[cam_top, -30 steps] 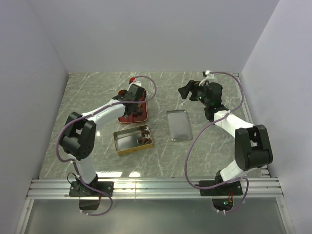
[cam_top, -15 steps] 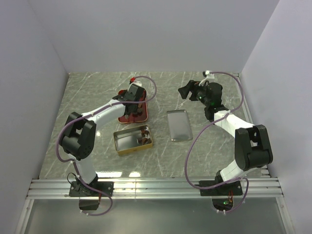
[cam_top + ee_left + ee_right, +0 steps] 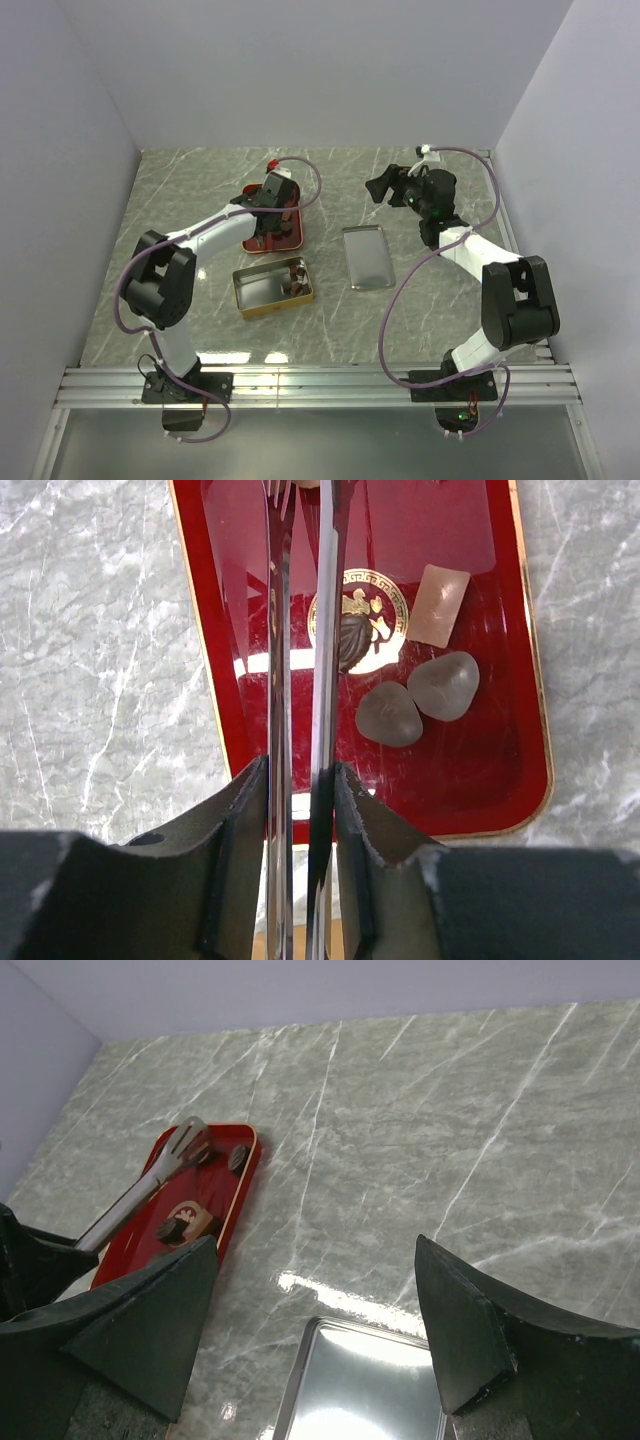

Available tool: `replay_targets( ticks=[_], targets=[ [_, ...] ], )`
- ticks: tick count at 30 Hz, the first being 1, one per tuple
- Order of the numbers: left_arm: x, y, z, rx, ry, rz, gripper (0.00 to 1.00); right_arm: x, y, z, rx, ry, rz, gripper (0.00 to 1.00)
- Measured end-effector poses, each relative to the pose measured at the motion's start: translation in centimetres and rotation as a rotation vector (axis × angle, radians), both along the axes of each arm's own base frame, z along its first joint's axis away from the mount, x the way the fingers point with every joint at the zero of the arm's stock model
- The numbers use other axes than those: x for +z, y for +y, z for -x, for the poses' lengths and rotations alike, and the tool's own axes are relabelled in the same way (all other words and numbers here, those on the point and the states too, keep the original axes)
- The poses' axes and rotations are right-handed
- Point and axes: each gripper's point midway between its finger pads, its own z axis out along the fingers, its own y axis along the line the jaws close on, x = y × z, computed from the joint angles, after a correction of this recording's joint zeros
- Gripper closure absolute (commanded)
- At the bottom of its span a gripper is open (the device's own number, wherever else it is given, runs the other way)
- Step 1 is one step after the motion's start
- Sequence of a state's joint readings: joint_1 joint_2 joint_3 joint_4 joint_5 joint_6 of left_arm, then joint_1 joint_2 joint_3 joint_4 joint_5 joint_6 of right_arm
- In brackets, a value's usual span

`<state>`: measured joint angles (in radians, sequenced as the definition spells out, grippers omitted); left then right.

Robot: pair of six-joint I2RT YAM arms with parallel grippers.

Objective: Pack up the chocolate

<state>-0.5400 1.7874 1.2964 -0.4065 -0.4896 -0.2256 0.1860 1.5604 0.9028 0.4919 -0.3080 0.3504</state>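
My left gripper [image 3: 268, 203] is shut on metal tongs [image 3: 300, 630] and holds them over the red tray [image 3: 288, 238]; the tongs' two arms run up between my fingers [image 3: 235, 840]. The tong tips are near the tray's far end [image 3: 190, 1140]. Chocolate pieces lie on the tray: two rounded ones side by side [image 3: 388, 714], a blocky one [image 3: 438, 591] and a dark one by the tong arm [image 3: 352, 640]. More chocolate pieces [image 3: 297, 277] sit in the right end of the gold tin [image 3: 255, 290]. My right gripper [image 3: 380, 188] is open and empty, raised at the back right.
The silver tin lid [image 3: 366, 257] lies flat on the marble table between the arms; it also shows in the right wrist view [image 3: 370, 1390]. The gold tin sits just in front of the red tray. Grey walls close in the table at the back and sides.
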Motion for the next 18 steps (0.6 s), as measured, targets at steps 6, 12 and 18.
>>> replay_targets(
  ticks=[6,12,18],
  targets=[
    [2.1,-0.2,1.0,-0.016,-0.022,0.030,0.71,0.0,0.0,0.0,0.000,0.000,0.000,0.14],
    [4.1,-0.7,2.6,-0.033,-0.050,0.058,0.71,0.0,0.0,0.0,0.001,0.000,0.000,0.14],
    [4.5,-0.4,5.0,-0.038,-0.033,0.069,0.70,0.1,0.0,0.0,0.001,-0.002,-0.001,0.14]
  ],
)
